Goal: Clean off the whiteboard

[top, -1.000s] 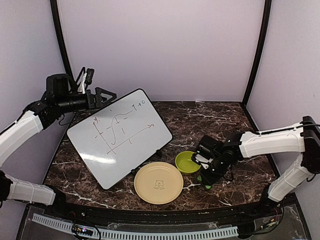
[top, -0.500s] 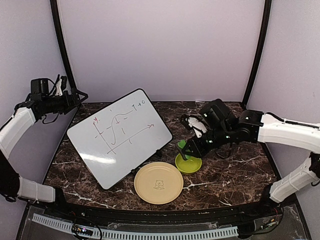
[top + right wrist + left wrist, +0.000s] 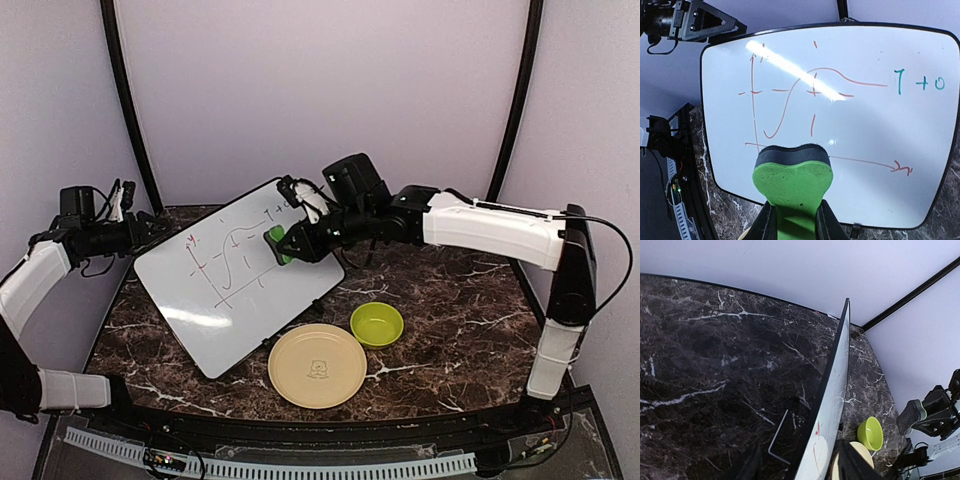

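The whiteboard [image 3: 230, 310] leans tilted on a wire stand, with a red graph and green marks on its face [image 3: 865, 150]. My right gripper [image 3: 795, 222] is shut on a green eraser [image 3: 792, 175] whose black felt faces the board. In the top view the eraser [image 3: 277, 243] is over the right end of the graph; I cannot tell if it touches. My left gripper [image 3: 152, 232] is at the board's upper left edge. In the left wrist view the board [image 3: 832, 405] runs edge-on between its open jaws, with a gap on each side.
A beige plate [image 3: 317, 365] lies at the front of the dark marble table, with a green bowl [image 3: 377, 324] to its right. The board's wire stand [image 3: 777, 440] rests behind it. Pale walls enclose the table on three sides.
My right arm has carried the eraser from beside the green bowl up and left to the board's face. My left gripper has come to the board's edge and its jaws have narrowed.
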`<state>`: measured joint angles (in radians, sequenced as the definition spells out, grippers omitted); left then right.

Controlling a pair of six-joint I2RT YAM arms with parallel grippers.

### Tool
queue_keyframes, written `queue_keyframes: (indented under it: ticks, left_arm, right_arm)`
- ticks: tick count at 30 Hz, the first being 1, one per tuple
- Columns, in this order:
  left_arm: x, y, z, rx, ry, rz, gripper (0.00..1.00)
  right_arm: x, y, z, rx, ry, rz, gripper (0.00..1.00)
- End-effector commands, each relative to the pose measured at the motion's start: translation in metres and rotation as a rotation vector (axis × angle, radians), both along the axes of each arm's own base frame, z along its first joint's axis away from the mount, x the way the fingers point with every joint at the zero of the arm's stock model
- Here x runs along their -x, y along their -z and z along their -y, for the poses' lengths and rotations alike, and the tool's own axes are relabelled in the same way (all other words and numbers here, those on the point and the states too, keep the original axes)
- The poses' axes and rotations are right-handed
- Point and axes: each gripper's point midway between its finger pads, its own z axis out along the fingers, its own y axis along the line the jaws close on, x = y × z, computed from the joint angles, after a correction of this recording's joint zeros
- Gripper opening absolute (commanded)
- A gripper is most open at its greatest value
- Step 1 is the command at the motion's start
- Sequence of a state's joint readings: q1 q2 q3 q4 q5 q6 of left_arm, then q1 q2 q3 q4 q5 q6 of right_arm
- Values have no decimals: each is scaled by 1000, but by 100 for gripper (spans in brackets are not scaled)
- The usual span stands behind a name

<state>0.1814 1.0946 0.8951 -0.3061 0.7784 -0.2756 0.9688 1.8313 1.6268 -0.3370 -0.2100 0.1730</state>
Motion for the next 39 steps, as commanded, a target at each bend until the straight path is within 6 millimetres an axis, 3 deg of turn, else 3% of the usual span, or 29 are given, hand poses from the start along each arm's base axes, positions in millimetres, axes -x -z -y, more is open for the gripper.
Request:
queue_keyframes:
  ticks: [1, 10, 17, 23, 27, 39]
  left_arm:
    - [4, 1, 6, 29, 57, 17, 46]
    - [3, 1, 16, 88, 130, 38, 23]
    - [0, 5, 13, 61, 127, 21, 33]
    - [-9, 20, 5, 15, 97, -28, 32]
    - [-8, 20, 7, 16, 117, -22, 32]
    - [9, 14, 26, 112, 208, 8, 12]
  right_arm:
    - [-2, -37, -22, -110, -63, 49, 14]
    - [-12, -33, -30, -95, -68, 60, 14]
    - [-14, -34, -36, -97, -81, 54, 14]
    - [-13, -34, -36, -98, -89, 51, 14]
    - [-13, -35, -36, -95, -92, 53, 13]
    - [-18, -32, -34, -89, -90, 58, 13]
